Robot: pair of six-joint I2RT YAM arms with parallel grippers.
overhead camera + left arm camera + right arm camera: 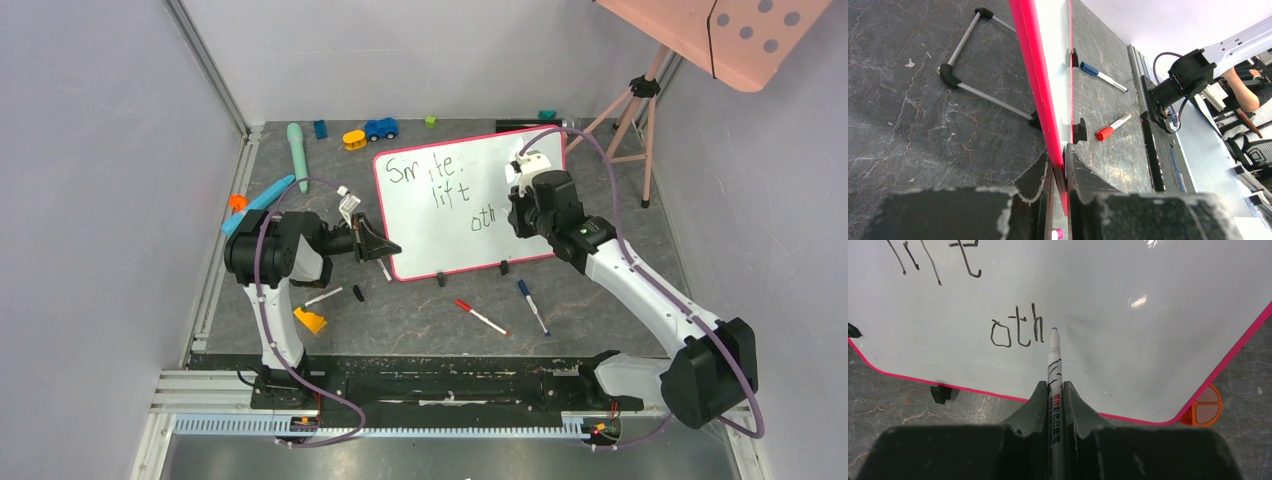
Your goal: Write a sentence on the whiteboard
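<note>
Closed on the marker [1054, 360], my right tool [1054, 390] holds its tip just right of "oth" on the whiteboard [1148, 340], propped on the tabletop [420, 320]; left tool [1058, 170] clamps its edge; I'd press lightly, stroke evenly.

- 1 whiteboard [455, 215], 3 lines of writing [445, 193].
- 2 grippers: left gripper [1058, 159], right gripper [1054, 388].
- 4 markers on the table: red-capped marker [481, 317], blue-capped marker [533, 306], pink-capped marker, green-ended marker.
- 1 black marker [1053, 355].
- 1 toy car [381, 128].
- 1 tripod [640, 108].
</note>
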